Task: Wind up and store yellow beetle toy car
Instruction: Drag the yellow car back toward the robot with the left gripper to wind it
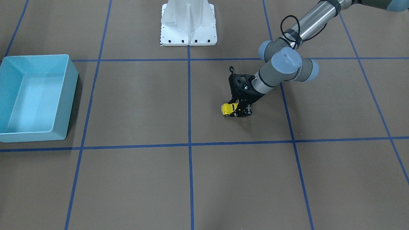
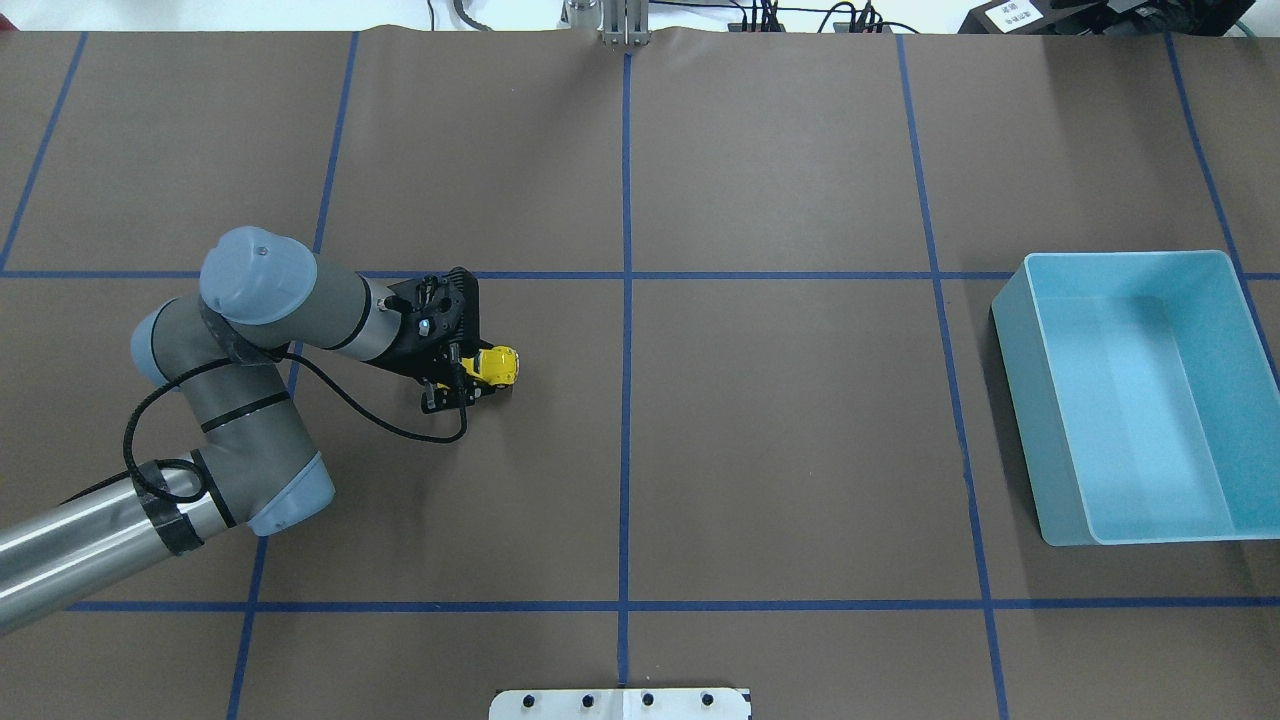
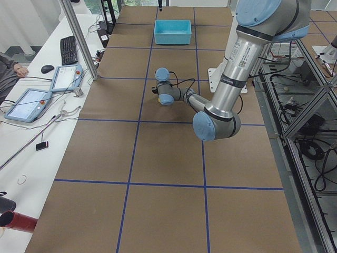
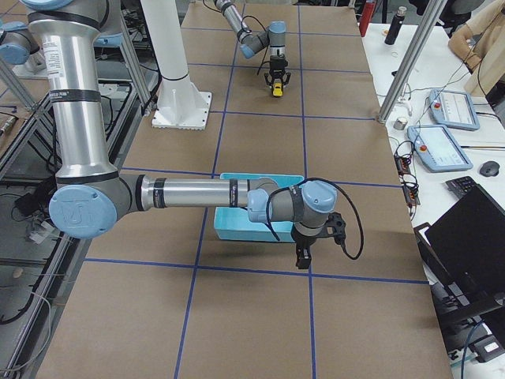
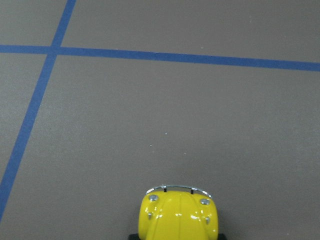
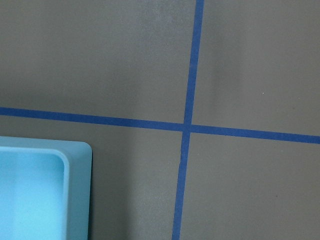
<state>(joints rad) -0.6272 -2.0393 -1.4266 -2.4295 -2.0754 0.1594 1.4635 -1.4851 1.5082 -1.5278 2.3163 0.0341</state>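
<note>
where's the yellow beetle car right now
In the overhead view the yellow beetle toy car sits left of the centre tape line, at the left gripper, far from the blue bin at the right.

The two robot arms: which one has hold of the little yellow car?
The left one: the left gripper grips the yellow beetle toy car. The right gripper hangs beside the blue bin, far from the car.

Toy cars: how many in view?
1. The yellow beetle toy car lies on the table at the tip of the left tool. The blue bin holds none.
</note>
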